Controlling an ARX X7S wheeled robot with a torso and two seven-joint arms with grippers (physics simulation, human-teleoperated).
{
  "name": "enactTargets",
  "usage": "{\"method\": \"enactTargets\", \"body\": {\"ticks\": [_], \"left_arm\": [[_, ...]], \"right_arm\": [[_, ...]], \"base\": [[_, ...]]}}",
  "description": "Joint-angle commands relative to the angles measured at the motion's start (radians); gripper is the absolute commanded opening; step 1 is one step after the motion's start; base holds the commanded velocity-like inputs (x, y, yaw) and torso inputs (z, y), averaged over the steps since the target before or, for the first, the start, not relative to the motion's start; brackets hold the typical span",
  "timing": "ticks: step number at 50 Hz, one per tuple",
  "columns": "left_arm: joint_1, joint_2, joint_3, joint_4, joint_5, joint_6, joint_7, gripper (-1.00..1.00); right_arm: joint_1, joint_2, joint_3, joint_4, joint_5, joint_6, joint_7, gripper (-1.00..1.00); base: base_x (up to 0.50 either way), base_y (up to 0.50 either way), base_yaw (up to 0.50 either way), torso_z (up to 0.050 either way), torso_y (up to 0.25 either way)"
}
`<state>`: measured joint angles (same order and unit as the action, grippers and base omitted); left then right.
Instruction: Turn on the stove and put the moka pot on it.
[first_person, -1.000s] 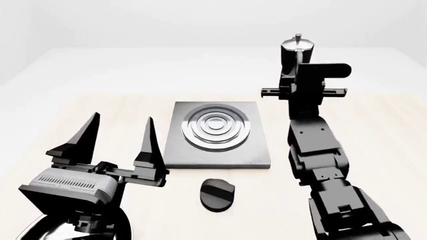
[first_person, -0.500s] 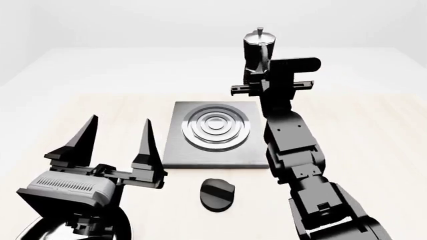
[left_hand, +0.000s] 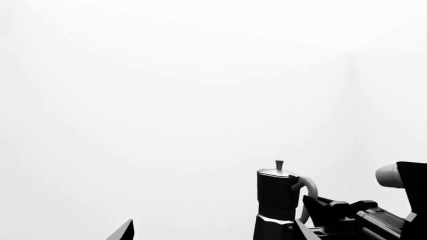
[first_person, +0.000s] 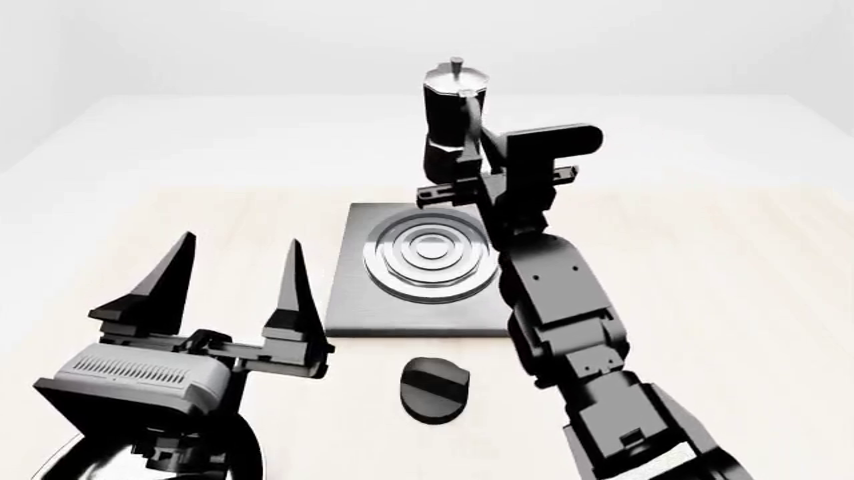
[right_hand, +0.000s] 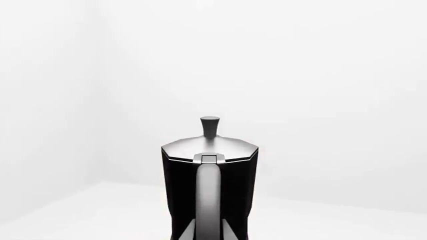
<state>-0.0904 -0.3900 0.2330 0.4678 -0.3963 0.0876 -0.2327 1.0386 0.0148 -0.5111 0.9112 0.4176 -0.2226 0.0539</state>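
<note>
Left wrist view: the moka pot (left_hand: 277, 202) stands upright against a blank white background, lid knob on top, curved handle toward the right arm's black links. Two dark fingertips (left_hand: 123, 231) of the left gripper poke into the frame.

Head view: the right gripper (first_person: 461, 175) holds the moka pot (first_person: 451, 110) upright in the air, clamped on its handle, above the far edge of the stove (first_person: 420, 268). The stove lies flat near the middle of the desk (first_person: 721, 250), and its round black knob (first_person: 434, 388) sits apart by the desk's near edge. The left gripper (first_person: 230, 280) hangs with fingers spread wide and nothing between them, above a frying pan (first_person: 214, 455) at the near left corner.

Right wrist view: the moka pot (right_hand: 209, 185) fills the centre, handle facing the camera.
</note>
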Motion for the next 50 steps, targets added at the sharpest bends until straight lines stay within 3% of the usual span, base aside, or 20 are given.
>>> {"method": "enactTargets", "body": {"ticks": [1,20,50], "left_arm": [[0.006,-0.002,0.001,-0.003,0.0,0.008,-0.001,1.0],[0.006,-0.007,0.009,-0.005,0.001,0.008,-0.001,1.0],[0.004,-0.012,0.019,-0.012,0.018,0.003,-0.013,1.0]], "right_arm": [[-0.002,0.001,-0.041,-0.064,0.039,-0.016,-0.015,-1.0],[-0.012,-0.005,-0.078,0.014,0.096,-0.129,0.0,-1.0],[-0.008,0.009,-0.153,0.028,0.138,-0.122,0.032,-1.0]], "base": [[0.0,0.0,0.0,0.0,0.0],[0.0,0.0,0.0,0.0,0.001],[0.0,0.0,0.0,0.0,-0.001]]}}
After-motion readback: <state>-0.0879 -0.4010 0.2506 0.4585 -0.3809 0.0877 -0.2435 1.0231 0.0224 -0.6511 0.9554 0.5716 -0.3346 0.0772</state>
